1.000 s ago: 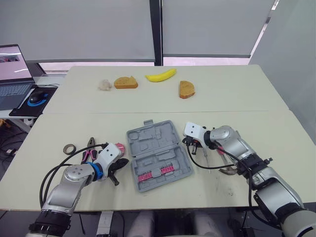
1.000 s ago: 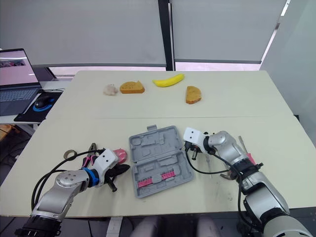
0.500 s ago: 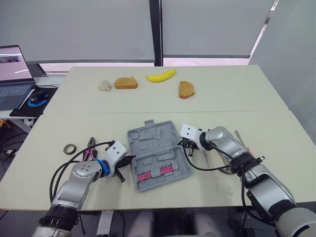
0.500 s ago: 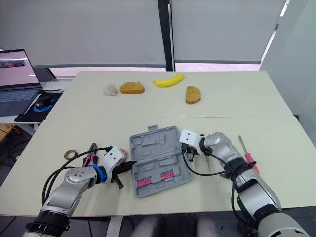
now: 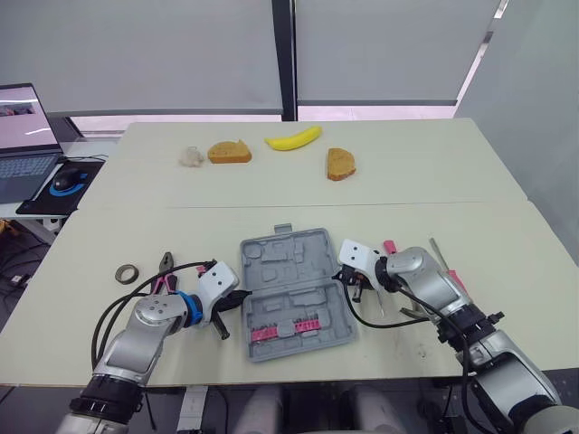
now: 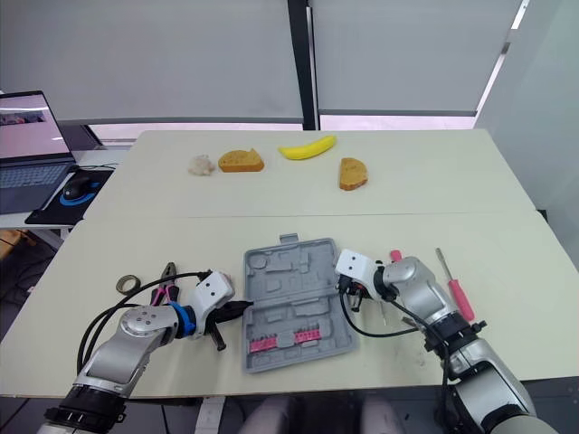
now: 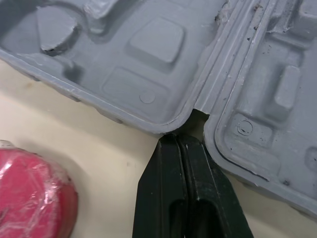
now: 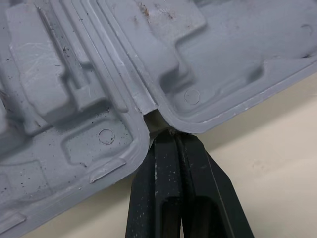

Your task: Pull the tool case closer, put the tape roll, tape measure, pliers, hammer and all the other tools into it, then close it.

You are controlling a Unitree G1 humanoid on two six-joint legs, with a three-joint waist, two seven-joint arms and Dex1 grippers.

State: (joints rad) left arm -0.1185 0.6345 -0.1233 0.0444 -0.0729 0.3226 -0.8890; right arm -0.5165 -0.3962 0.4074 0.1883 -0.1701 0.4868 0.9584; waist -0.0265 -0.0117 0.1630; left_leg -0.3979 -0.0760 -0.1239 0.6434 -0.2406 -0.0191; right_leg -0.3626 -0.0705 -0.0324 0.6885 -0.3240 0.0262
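Grey plastic tool case (image 5: 291, 291) lies open and flat near the front edge of a pale table (image 5: 507, 226), both moulded halves facing up. A row of pink bits (image 5: 284, 325) sits in the half nearer the robot.

The left gripper (image 7: 184, 143) rests at the case's 9 o'clock side. Its two black fingers are pressed together with nothing between them, and the tips sit in the notch where the two halves meet. The right gripper (image 8: 167, 135) rests at the 3 o'clock side, its fingers likewise closed on nothing, tips in the matching notch.

A pink tape measure (image 7: 30, 191) lies on the table just beside the left gripper. Further out toward 9 o'clock are pink-handled pliers (image 5: 164, 275), then a small dark tape roll (image 5: 127, 271). Toward 3 o'clock, past the right arm, lies a screwdriver (image 6: 455, 290) with a red handle.

At 12 o'clock, on the far table, are a banana (image 5: 293, 138) and two slices of bread (image 5: 230, 151). A laptop (image 5: 22, 136) stands toward 10 o'clock.
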